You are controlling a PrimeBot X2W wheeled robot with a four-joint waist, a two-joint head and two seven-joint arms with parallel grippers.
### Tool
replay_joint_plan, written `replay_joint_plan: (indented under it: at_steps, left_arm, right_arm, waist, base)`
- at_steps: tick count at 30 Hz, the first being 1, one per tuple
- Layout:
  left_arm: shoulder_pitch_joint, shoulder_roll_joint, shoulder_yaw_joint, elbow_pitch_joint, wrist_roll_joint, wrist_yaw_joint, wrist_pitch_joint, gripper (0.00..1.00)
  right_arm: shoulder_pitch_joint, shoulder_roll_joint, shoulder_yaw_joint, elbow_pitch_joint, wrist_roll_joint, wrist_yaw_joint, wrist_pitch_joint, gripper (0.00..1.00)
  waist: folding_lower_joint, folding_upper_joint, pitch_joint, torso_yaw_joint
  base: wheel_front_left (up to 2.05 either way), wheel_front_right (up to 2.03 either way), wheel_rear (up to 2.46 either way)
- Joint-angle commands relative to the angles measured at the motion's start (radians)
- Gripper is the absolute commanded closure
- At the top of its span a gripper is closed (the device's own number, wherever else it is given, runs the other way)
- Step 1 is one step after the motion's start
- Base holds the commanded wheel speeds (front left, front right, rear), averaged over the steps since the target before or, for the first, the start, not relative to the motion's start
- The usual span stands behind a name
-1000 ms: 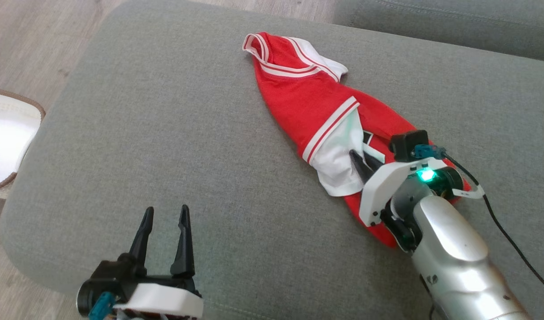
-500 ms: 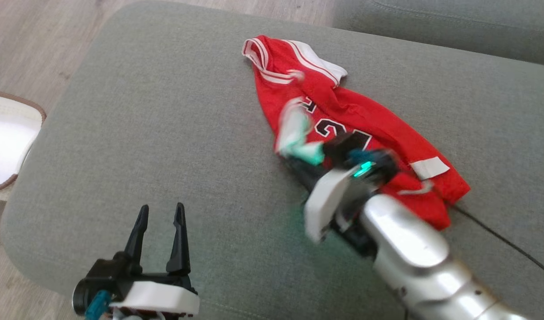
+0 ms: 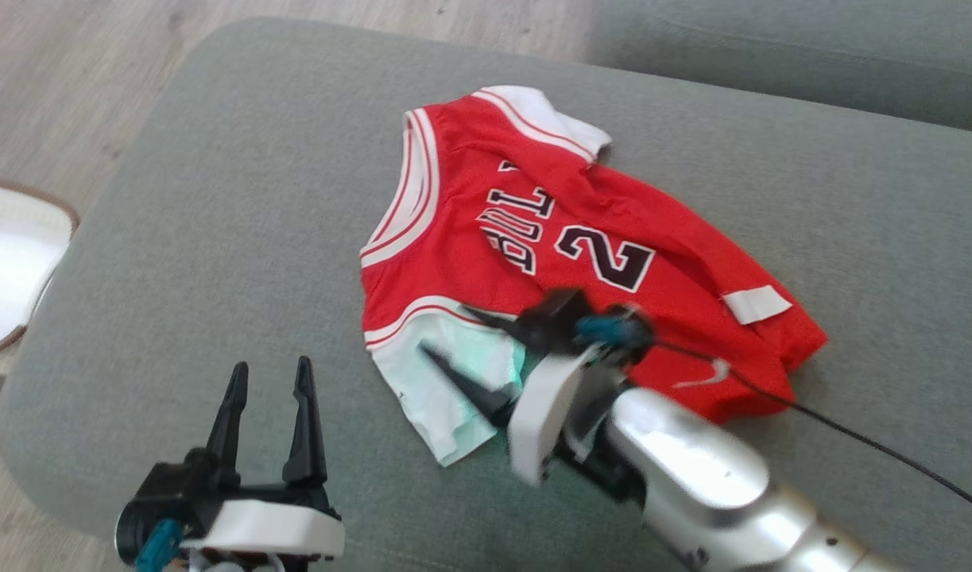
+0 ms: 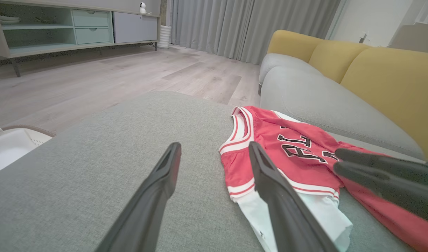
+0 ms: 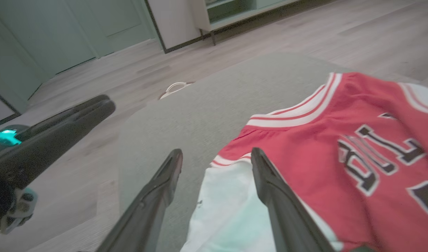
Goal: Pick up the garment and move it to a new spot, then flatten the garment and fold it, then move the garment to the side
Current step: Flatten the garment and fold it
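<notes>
The garment is a red jersey with white trim and black lettering. It lies partly spread out, lettering up, on a grey cushion, with a white inner flap at its near left corner. My right gripper stands open just above that white flap, holding nothing. In the right wrist view the right gripper has its fingers apart over the white cloth, with the garment to the right. My left gripper is open near the cushion's front edge, apart from the jersey. In the left wrist view the left gripper points past the garment's left edge.
A white basket stands on the wooden floor left of the cushion. A grey sofa seat lies behind, with yellow backrests. A black cable trails from my right wrist across the cushion. Bare cushion lies left of the jersey.
My right gripper pulled the jersey's near corner leftward, opening the bunched garment partway, then opened and let go. The left gripper stayed open in place.
</notes>
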Motion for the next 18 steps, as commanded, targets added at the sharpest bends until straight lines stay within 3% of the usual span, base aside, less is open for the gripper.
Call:
replay_joint_plan:
  at_steps: [1,7,13,18]
  left_arm:
    - [-0.013,0.012,0.047,-0.031,0.012,0.006,-0.012,0.00]
    - [0.003,0.013,0.039,-0.040,0.016,0.007,-0.012,0.00]
    - [0.011,0.009,0.023,-0.044,0.018,0.007,-0.009,0.00]
    - [0.006,0.008,0.017,-0.041,0.017,0.001,-0.008,0.00]
  right_arm:
    - [-0.003,0.020,-0.036,-0.017,-0.027,-0.001,-0.025,0.00]
    - [0.045,-0.015,-0.287,0.036,-0.199,-0.001,-0.074,0.00]
    - [0.141,-0.074,-0.532,0.031,-0.386,-0.001,-0.032,0.00]
    - [0.181,-0.071,-0.628,0.022,-0.480,-0.001,0.023,0.00]
  waist:
    - [0.0000,0.0000,-0.011,-0.016]
    - [0.0000,0.0000,-0.034,-0.051]
    - [0.0000,0.0000,-0.039,-0.069]
    - [0.0000,0.0000,-0.026,-0.072]
  base:
    - [0.00,0.00,0.00]
    - [0.00,0.00,0.00]
    - [0.00,0.00,0.00]
    - [0.00,0.00,0.00]
